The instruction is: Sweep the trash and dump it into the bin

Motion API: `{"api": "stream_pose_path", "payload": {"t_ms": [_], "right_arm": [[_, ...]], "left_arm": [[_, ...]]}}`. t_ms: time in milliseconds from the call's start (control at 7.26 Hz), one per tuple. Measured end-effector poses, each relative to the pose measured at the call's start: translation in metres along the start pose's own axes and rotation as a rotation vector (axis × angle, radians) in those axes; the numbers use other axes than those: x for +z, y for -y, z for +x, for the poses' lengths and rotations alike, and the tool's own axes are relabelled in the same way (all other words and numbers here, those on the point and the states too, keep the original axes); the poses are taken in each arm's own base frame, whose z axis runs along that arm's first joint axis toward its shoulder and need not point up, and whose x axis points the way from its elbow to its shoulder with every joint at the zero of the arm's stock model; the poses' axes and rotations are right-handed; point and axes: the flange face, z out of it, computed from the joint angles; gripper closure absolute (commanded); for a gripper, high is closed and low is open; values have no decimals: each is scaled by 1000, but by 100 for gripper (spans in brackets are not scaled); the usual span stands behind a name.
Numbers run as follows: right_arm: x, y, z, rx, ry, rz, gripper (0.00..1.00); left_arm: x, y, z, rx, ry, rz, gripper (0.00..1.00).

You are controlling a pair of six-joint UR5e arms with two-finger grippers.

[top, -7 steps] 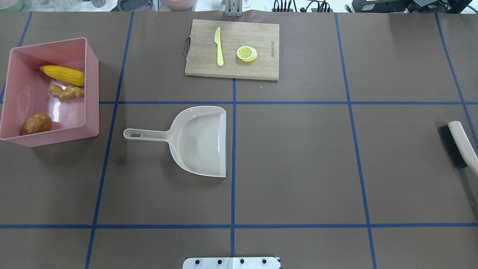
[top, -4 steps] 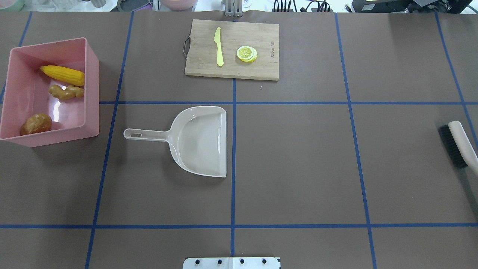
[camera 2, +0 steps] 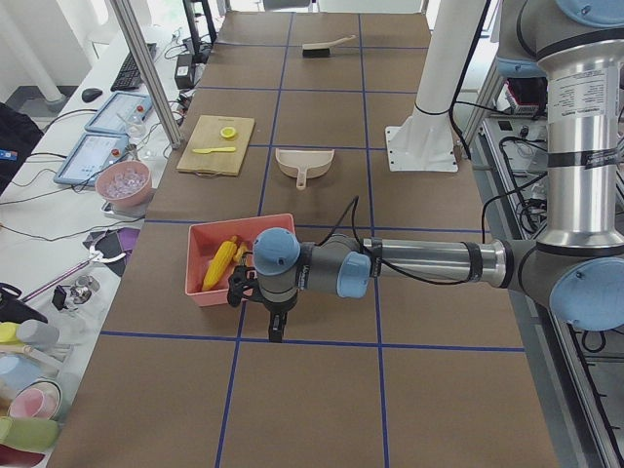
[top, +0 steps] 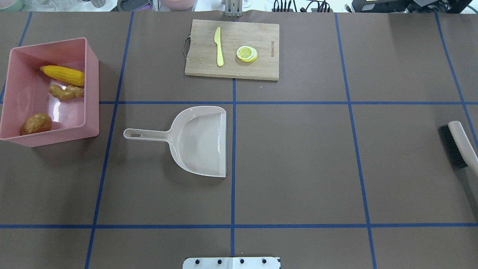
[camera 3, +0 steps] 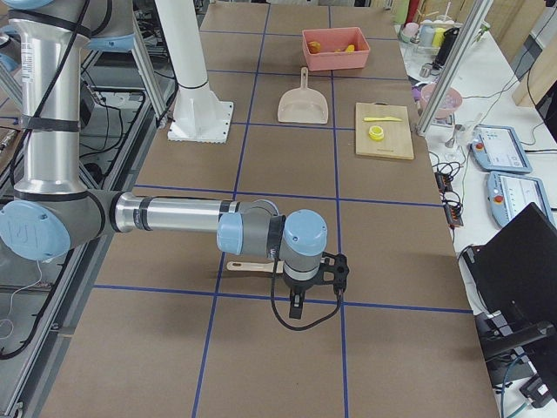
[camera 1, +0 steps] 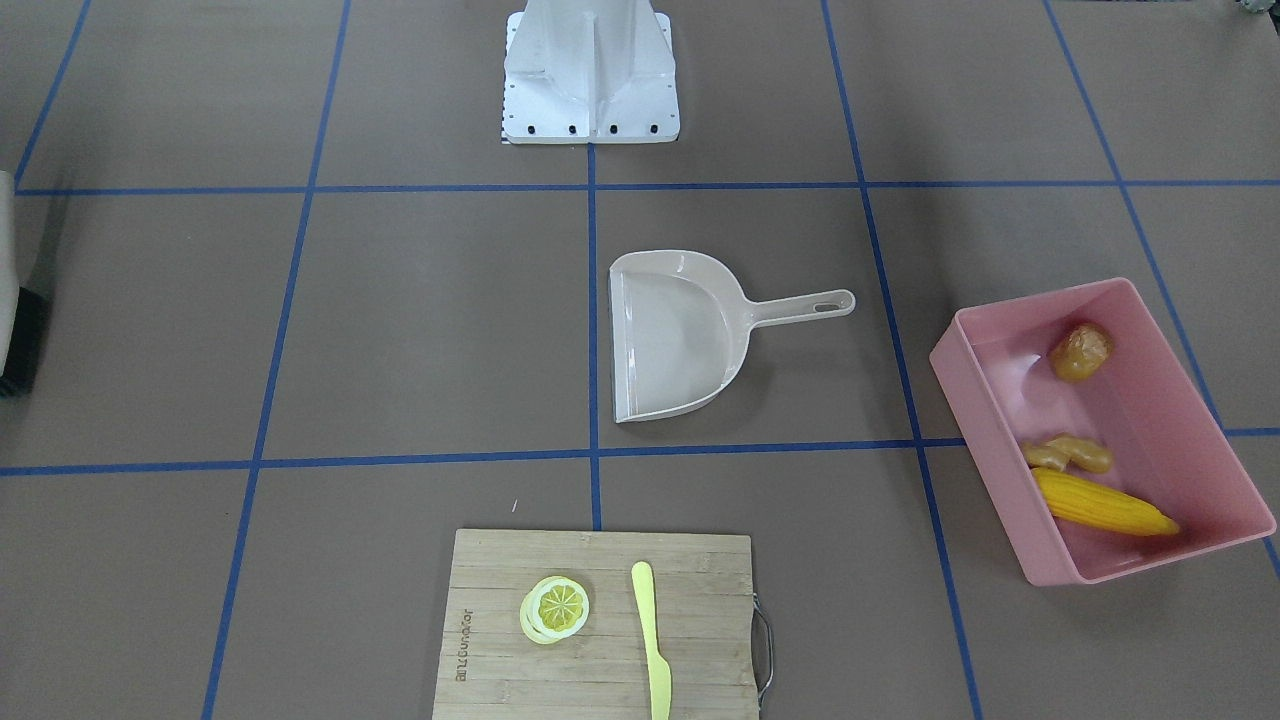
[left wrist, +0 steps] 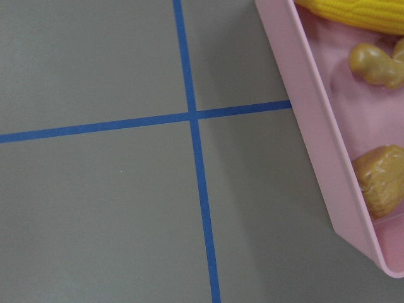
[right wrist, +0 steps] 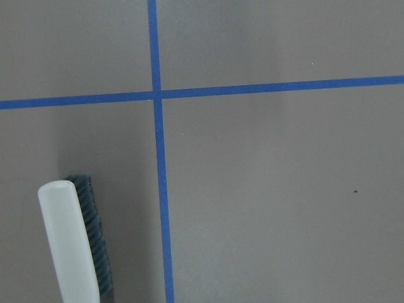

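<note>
Where toy-food trash (top: 65, 91) sat: rectangular pink plastic tub (top: 92, 97) beside left pincer (camera 2: 276, 330)
Right pincer (camera 3: 296, 309), left too: empty, couldn't tell if open or shut
Tip: backing off without bumping it seemed smart

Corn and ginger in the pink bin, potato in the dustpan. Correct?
Not quite. The potato is in the pink bin too, alongside the corn and ginger. The dustpan is empty, as the overhead exterior view shows.
</note>
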Motion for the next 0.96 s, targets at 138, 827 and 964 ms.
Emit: {"api": "stream_pose_path", "payload": {"t_ms": [138, 827, 964], "right_arm": [[0, -1, 0, 1, -1, -1, 0], [4, -2, 3, 8, -3, -7, 0], [4, -2, 3, 8, -3, -7, 0]], "left_arm": [[-2, -7, -7, -21, 1, 3, 1], [-9, -11, -10, -28, -1, 20, 1], [-10, -10, -9, -27, -1, 22, 1]]}}
